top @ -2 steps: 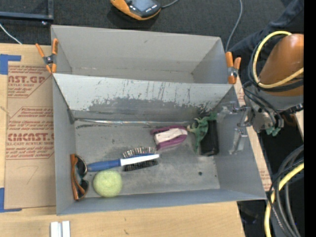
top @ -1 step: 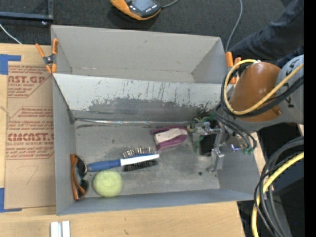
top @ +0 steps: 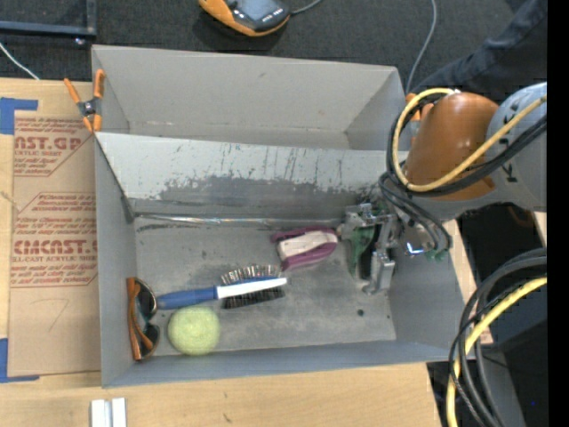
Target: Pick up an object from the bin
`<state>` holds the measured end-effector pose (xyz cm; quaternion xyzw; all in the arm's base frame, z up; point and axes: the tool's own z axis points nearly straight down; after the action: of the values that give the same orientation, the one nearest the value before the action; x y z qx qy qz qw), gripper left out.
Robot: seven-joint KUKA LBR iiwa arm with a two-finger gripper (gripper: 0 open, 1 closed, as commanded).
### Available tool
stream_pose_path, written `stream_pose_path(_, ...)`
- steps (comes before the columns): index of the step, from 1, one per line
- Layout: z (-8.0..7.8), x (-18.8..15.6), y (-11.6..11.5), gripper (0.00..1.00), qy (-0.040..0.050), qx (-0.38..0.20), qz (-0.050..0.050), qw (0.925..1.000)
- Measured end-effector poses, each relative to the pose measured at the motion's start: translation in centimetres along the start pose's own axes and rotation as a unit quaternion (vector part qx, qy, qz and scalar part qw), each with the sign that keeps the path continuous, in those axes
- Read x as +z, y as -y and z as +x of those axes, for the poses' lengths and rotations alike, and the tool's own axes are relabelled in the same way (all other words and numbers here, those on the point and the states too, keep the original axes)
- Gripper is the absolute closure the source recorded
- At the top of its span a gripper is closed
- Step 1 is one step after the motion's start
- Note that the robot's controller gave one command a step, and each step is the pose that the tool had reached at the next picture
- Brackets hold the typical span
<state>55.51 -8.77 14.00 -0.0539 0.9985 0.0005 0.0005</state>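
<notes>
Shows two-finger gripper point(top: 377, 276) right of centre in grey metal bin point(top: 240, 96), beside purple-and-white plastic piece point(top: 307, 246); cannot tell its grip.

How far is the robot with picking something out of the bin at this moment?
Done: the gripper is down in the bin, at its right side. In hand: it stands just beside a purple and white packet; I cannot see it gripped. Left: grasp and lift. The brush, yellow ball and sunglasses lie untouched.

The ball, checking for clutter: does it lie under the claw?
No, the ball lies at lower left beside the brush, while the claw hangs at the right.
</notes>
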Motion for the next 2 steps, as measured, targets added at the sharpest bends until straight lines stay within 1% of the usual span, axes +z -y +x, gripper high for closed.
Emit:
stream_pose_path(1,5.6,-9.7,4.2,0.0,-0.0026,-0.006,0.0,1.0)
stream_pose_path(2,4.6,-3.3,0.6,0.0,0.0029,-0.013,0.001,0.9999)
